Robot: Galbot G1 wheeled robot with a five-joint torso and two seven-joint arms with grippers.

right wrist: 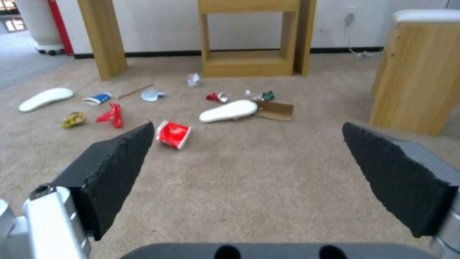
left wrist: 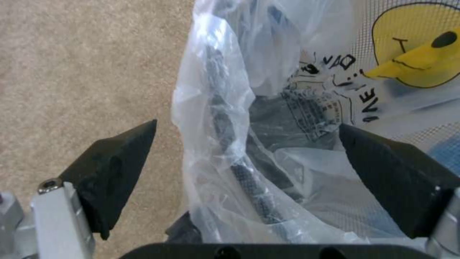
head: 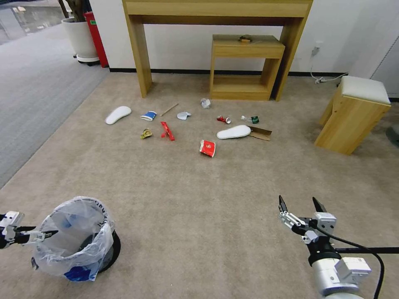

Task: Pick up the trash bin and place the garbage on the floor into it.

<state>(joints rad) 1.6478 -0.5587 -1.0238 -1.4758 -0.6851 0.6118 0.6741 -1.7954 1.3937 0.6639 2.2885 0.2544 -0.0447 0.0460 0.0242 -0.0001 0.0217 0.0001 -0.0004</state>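
The right pincer (right wrist: 247, 158) hangs wide open above the beige carpet (right wrist: 268, 187). Just ahead of its left finger lies a red paper cup (right wrist: 173, 134); farther ahead, between the fingers, a white insole (right wrist: 228, 110) touches a cardboard piece (right wrist: 275, 110).

Your head view looks forward and down from above, taking in the beige floor (head: 199, 199) out to the wooden tables against the far wall (head: 187, 50). Your left wrist view sits right up against the trash bin (left wrist: 249, 169), peering down along its bagged rim between the spread fingers (left wrist: 115, 169), carpet alongside. Your right wrist view rides low over the carpet, facing ahead toward the wall. It shares with the head view the scattered garbage, including the red cup (right wrist: 173, 133) and an insole (right wrist: 229, 110), plus the wooden stool (right wrist: 422, 72).
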